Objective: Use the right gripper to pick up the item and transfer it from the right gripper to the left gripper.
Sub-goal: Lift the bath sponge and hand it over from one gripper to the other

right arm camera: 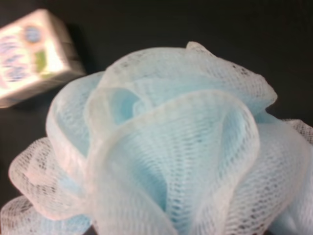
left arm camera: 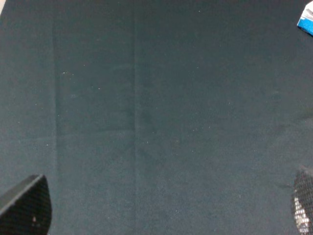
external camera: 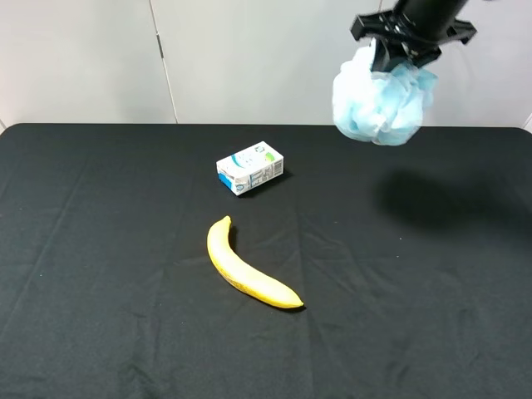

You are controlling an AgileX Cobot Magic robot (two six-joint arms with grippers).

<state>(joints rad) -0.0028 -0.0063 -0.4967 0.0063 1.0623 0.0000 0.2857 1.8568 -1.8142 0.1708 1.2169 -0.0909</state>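
The item, a fluffy light-blue and white mesh pouf, hangs high above the table's back right. My right gripper is shut on its top, with black claw fingers pressed into the netting. In the right wrist view the pouf fills the frame and hides the fingers. My left gripper is open; its two black fingertips show far apart at the picture's corners, over bare black cloth with nothing between them. The left arm is outside the high view.
A small white-and-blue carton lies at the table's middle back, also seen as carton and carton corner. A yellow banana lies in front of it. Black cloth covers the table.
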